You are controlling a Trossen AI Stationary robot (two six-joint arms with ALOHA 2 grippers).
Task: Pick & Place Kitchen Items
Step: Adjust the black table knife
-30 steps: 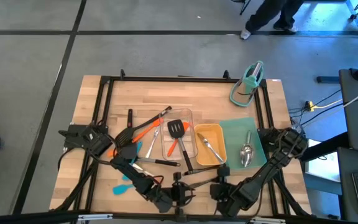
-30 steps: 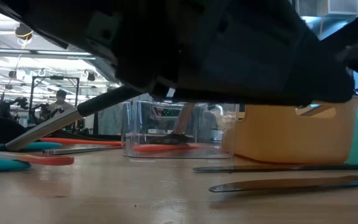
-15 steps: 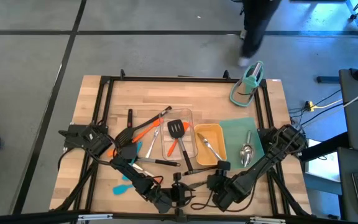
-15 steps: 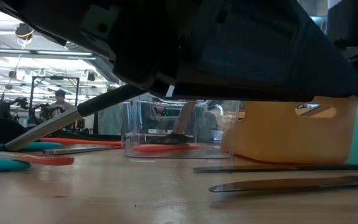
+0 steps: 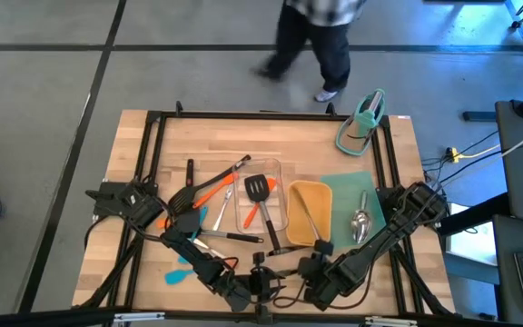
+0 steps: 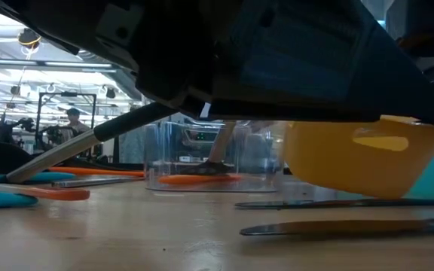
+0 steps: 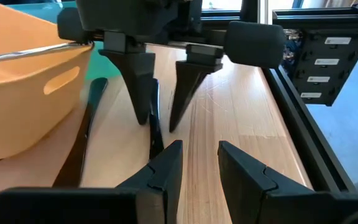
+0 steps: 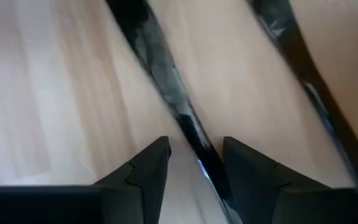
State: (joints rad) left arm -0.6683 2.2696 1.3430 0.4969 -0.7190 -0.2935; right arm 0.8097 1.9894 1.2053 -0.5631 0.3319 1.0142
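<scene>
Straddling a thin black utensil handle lying flat on the tabletop, my right end effector stands apart, unclamped. It looks stiff, light, slippery; I'd pinch mid-handle.

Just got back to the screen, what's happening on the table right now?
The right gripper is low at the table's near edge, fingers open astride a black utensil handle lying on the wood beside the yellow tray, not clamped. The left gripper waits part open just to the left of it. More utensils lie around and inside the clear tray.
</scene>
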